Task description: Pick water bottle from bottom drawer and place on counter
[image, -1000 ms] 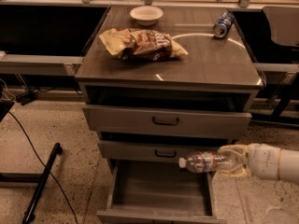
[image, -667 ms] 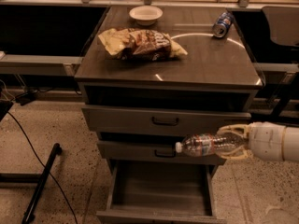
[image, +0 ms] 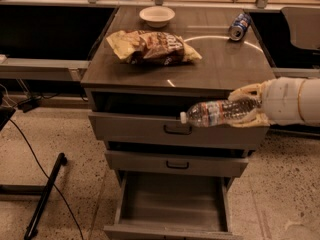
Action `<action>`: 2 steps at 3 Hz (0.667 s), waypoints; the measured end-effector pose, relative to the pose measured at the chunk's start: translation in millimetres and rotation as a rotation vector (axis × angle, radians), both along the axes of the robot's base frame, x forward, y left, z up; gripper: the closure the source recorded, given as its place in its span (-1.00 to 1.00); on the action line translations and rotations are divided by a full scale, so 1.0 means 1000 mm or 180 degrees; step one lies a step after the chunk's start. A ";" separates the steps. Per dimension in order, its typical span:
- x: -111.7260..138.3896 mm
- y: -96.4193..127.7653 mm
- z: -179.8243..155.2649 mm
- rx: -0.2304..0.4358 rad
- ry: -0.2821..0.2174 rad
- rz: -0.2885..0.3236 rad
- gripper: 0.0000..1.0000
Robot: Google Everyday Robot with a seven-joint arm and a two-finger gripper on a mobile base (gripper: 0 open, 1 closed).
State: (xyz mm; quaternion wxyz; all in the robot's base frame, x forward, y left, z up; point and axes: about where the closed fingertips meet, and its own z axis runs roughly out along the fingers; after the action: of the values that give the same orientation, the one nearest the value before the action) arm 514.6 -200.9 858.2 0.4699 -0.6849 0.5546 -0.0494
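Tan end effector (image: 246, 107), mid-right, apparently grips water bottle (image: 212, 113).

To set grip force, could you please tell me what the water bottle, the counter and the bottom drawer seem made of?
The water bottle, held sideways in the gripper before the top drawer: thin clear plastic, see-through and ribbed. The counter: glossy dark laminate perhaps, mirroring light. The bottom drawer: likely matte grey painted metal.

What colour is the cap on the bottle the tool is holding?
White, in the camera view; the tool grips the water bottle level with the top drawer.
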 end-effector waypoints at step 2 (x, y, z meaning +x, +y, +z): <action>0.042 -0.005 0.038 0.0139 0.0179 -0.0402 1.00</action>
State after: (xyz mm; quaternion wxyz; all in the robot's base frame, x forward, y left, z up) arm 556.9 -206.4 896.0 0.4649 -0.6393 0.6107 -0.0476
